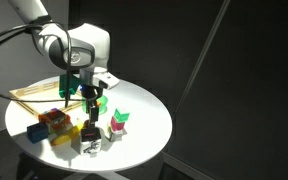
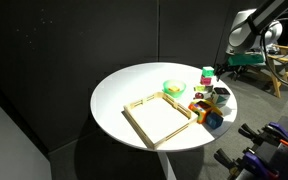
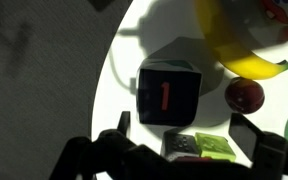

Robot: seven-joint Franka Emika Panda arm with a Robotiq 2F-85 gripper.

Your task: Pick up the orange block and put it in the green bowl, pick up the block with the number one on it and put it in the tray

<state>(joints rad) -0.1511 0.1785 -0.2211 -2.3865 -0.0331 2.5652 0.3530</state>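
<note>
In an exterior view the tray (image 1: 29, 93) lies at the left edge of the round white table (image 1: 144, 110), at about 10 o'clock from the gripper (image 1: 88, 112). Next comes a red-yellow-blue block (image 1: 54, 125), at 9 o'clock from the block with the number one (image 1: 89, 141). That block sits on the table near the front rim, at 6 o'clock from the gripper and just below it. The green bowl (image 1: 101, 101) shows only in part, at about 2 o'clock behind the gripper, because the wrist stands in front of it. A pink-and-green block (image 1: 119, 122) rests at 2 o'clock from the number block, close to it but apart. The opposite exterior view shows the tray (image 2: 144, 102) whole and bare inside, with the green bowl (image 2: 174, 90) unblocked just beside its far corner at 1 o'clock. There the toys bunch together at the table's right edge, small but distinct, and I can pick out the orange block at the front, beside the blue one. Only the wrist view shows the digit: the block with the number one (image 3: 167, 97) is at centre, its dark top face bearing a red 1. A yellow banana (image 3: 239, 50) curves at 1 o'clock from it, and a dark red round fruit (image 3: 246, 95) sits at 3 o'clock. The gripper (image 3: 184, 135) has its fingers (image 3: 122, 132) spread wide apart, gripping nothing. A green-topped block (image 3: 206, 148) lies between them at 5 o'clock from the number block.
</note>
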